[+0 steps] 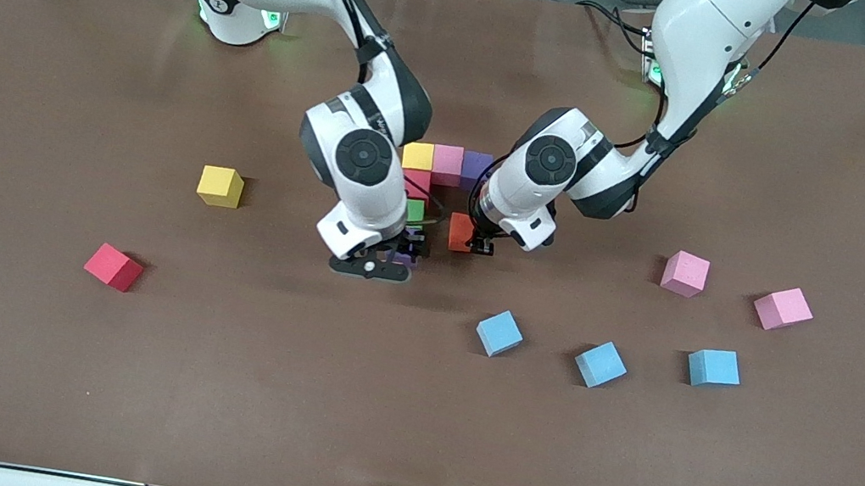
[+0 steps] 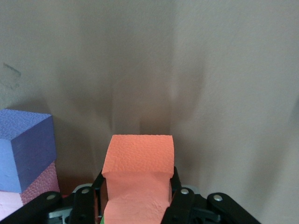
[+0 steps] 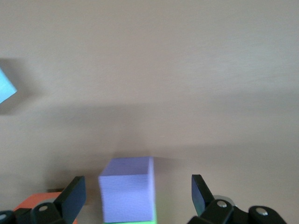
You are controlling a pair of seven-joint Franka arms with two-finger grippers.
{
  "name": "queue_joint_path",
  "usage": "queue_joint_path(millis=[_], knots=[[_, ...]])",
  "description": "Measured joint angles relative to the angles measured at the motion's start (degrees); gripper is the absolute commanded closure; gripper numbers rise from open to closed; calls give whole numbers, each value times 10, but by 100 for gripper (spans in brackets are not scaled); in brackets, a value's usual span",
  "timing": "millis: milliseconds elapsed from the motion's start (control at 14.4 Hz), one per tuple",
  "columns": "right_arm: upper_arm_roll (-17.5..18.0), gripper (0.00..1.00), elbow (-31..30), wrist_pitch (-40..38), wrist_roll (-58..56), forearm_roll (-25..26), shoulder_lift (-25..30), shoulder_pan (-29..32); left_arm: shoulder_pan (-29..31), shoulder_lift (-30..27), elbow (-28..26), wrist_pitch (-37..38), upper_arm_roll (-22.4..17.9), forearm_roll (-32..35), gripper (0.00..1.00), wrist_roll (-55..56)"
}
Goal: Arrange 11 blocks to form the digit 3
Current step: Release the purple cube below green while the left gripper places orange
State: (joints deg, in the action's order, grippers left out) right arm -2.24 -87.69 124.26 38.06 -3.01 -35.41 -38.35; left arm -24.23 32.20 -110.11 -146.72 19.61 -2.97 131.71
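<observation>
1. The partly built figure sits near the middle of the surface [image 1: 33,389]. Its bar of yellow block [image 1: 417,156], pink block [image 1: 447,161] and purple block [image 1: 476,167] runs along the surface's length, from the right arm's end toward the left arm's end.
2. From the yellow end a column comes toward the front camera: a red block [image 1: 417,183], then a green block [image 1: 415,210], mostly hidden under the right arm.
3. The right hand [image 3: 138,193] stands wide, its fingers apart on either side of a second purple block [image 3: 127,189] that rests against the green one, touching neither finger.
4. The left hand [image 2: 138,198] is clamped on the orange block [image 2: 138,163], a little above the surface beside the green block, toward the left arm's end.
5. Loose cubes lie well apart: a yellow cube [image 1: 220,186] and a red cube [image 1: 113,266] toward the right arm's end; three light blue cubes [image 1: 500,333] [image 1: 600,364] [image 1: 714,367] and two pink cubes [image 1: 685,273] [image 1: 783,308] toward the left arm's end, several turned askew.
6. The strip nearest the front camera is bare brown surface.
7. All cubes are matte foam of equal size.
</observation>
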Motion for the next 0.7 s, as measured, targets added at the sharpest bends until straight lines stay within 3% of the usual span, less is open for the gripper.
queue_joint_path(millis=[696], knots=[[-8, 0, -84, -31, -5, 1, 87, 102, -35, 20, 3, -32, 0, 37, 71, 62]])
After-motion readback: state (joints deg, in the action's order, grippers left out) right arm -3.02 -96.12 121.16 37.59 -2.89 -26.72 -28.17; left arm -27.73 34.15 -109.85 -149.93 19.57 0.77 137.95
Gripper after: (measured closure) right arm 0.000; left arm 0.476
